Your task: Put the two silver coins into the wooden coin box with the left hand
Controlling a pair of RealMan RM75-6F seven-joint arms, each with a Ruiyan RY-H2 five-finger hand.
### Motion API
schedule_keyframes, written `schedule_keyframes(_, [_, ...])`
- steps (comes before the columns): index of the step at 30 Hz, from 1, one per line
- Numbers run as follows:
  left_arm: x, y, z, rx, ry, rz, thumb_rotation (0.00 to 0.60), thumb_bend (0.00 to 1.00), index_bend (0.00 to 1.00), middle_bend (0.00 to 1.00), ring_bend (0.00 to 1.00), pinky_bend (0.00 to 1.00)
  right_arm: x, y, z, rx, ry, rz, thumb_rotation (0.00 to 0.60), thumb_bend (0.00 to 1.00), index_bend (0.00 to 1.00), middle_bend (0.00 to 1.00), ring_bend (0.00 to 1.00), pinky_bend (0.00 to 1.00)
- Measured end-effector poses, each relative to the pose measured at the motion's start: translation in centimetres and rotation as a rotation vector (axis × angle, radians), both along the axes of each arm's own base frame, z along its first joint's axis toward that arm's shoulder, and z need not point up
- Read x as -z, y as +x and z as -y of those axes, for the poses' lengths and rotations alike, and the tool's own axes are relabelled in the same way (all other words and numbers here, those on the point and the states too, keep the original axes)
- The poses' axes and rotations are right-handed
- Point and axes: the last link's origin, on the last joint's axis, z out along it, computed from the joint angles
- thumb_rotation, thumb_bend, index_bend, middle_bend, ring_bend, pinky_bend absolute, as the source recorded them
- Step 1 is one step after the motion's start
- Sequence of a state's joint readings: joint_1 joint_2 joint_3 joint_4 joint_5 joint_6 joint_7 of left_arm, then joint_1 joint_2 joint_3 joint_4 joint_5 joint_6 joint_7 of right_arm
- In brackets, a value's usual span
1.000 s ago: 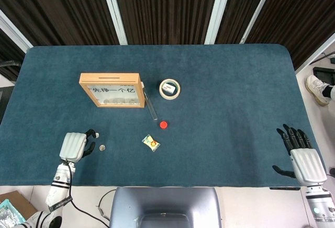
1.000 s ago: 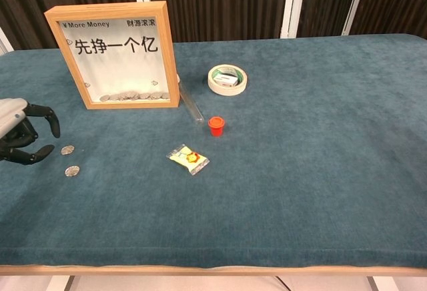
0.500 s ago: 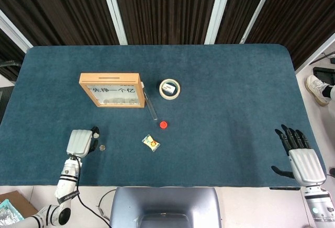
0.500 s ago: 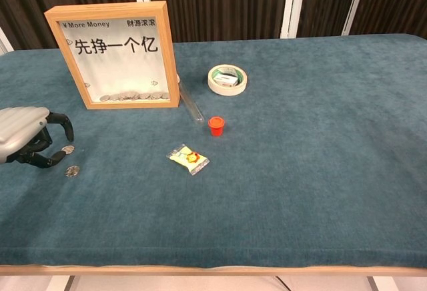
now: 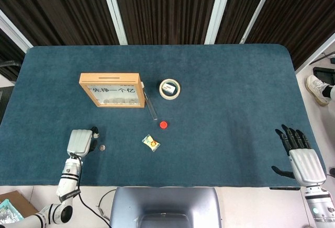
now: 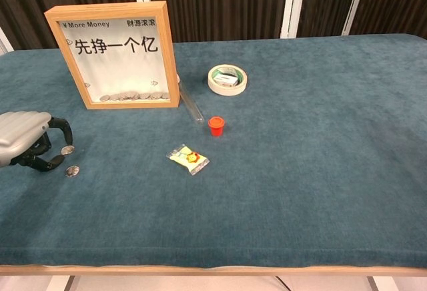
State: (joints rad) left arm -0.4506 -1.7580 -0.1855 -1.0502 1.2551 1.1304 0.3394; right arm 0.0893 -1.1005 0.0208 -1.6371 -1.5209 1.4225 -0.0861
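Observation:
Two silver coins lie on the blue cloth near the front left. The farther coin lies right at a curled fingertip of my left hand, with the thumb lower and to the left; the coin still looks flat on the cloth. The nearer coin is bare beside the hand, and shows as the nearer coin from above. In the head view the farther coin shows between my left hand's fingertips. The wooden coin box stands behind, slot on top. My right hand hovers open at the front right.
A clear tube lies beside the box. A tape roll, a red cap and a small yellow packet sit mid-table. Several coins lie inside the box.
My left hand has moved right, up to the coins, and its fingers have curled down over the farther coin. Both coins stay where they were. The right hand is still.

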Motion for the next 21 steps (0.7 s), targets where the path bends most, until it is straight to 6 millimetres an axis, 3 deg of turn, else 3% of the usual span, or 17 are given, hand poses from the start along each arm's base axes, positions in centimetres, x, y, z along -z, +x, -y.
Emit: schedule_keyframes(21, [0.32, 0.12, -0.64, -0.035, -0.01, -0.032, 0.6, 0.37, 0.44, 1.0, 1.0, 1.0, -0.04, -0.08, 0.02, 0.005, 0.001, 0.001, 0.6, 0.15, 0.0, 0.0, 0.0, 0.0])
